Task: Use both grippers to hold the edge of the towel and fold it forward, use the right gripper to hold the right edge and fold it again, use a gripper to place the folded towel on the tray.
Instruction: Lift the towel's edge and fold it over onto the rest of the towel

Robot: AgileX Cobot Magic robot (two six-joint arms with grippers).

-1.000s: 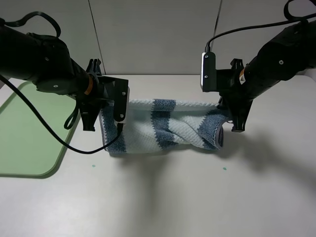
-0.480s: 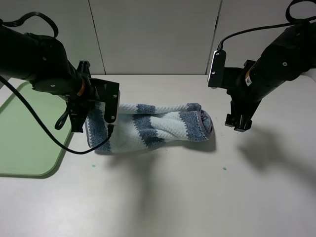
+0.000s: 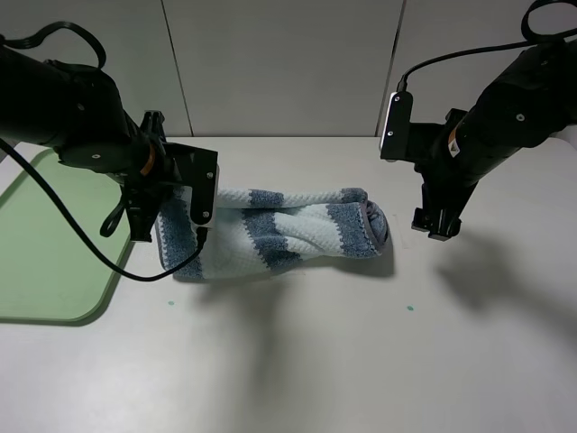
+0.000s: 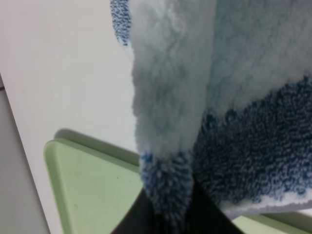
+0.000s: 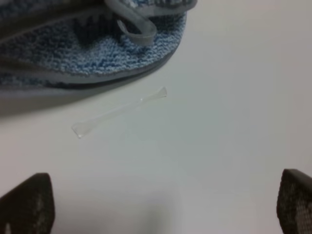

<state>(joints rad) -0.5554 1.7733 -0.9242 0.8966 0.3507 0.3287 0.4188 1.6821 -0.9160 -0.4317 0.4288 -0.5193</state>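
Since a second ago my right gripper (image 3: 436,224) has let go of the towel (image 3: 270,233) and pulled off to the right. Its jaws now stand wide apart and empty above the bare table (image 3: 361,361). The towel has slumped and shifted left with the other arm. It lies on the table as a loose, bunched roll, its long axis running left to right and its right end curled over with the grey hem showing. Its left end is pinched tight in my left gripper (image 3: 176,221), just beside the tray (image 3: 54,271) but not on it.

I judge the second fold turns on the right edge. It lies toward the middle from the right gripper and lower, near but not touching. The right arm is the nearer one, so I would bring it inward and down along that long axis.
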